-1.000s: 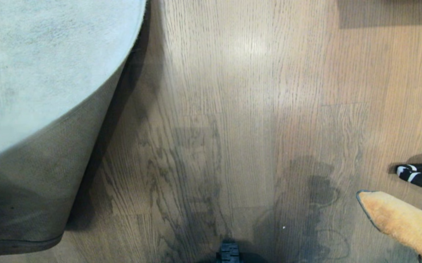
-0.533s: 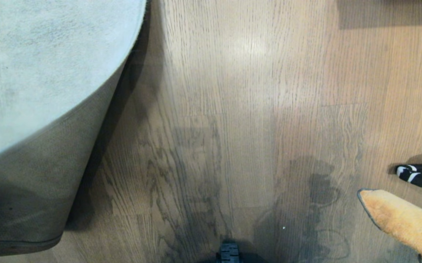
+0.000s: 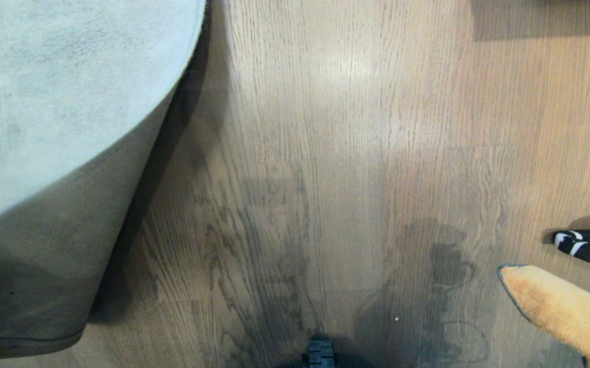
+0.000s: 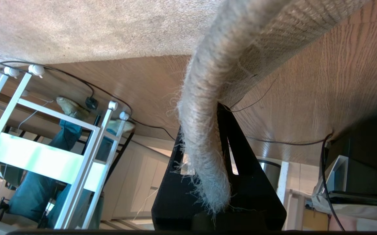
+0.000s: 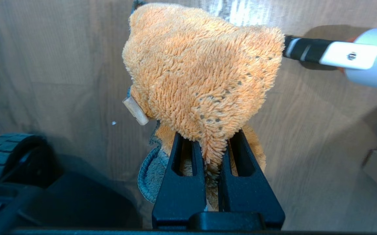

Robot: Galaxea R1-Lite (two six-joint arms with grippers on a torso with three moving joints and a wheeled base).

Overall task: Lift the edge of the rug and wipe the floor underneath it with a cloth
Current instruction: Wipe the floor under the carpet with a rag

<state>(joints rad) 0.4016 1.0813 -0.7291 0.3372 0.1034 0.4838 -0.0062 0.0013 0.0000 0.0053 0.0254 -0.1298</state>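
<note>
Up off the grey-brown wood-grain plank floor (image 3: 346, 128), the rug edge (image 3: 44, 266) of a large pale grey short-pile rug curls over at the left of the head view, its tan-brown woven underside turned outward and a dark shadow lying on the boards beside it. From the left wrist view, the frayed border (image 4: 204, 137) of that rug runs down between the black fingers of the left gripper (image 4: 208, 182), which is clamped tight on it, holding the corner clear of the planks. Low at the right of the head view, the small orange-tan fuzzy microfibre cloth (image 3: 566, 312) with thin dark edge trim juts into frame above the floor; the right wrist view shows the cloth (image 5: 201, 81) bunched and pinched in the closed black fingers of the right gripper (image 5: 212, 182). Darker damp-looking patches (image 3: 438, 266) mark the boards between the raised rug and the cloth. Near the cloth lies a black-and-white striped handle (image 3: 589, 248) of some tool. A black treaded wheel (image 3: 320, 352) of the robot's base shows at the lower middle. Behind the rug, the left wrist view takes in a white metal rack (image 4: 44, 143), black cables (image 4: 77, 85) on the floor and a person's legs in blue trousers (image 4: 41, 182).
</note>
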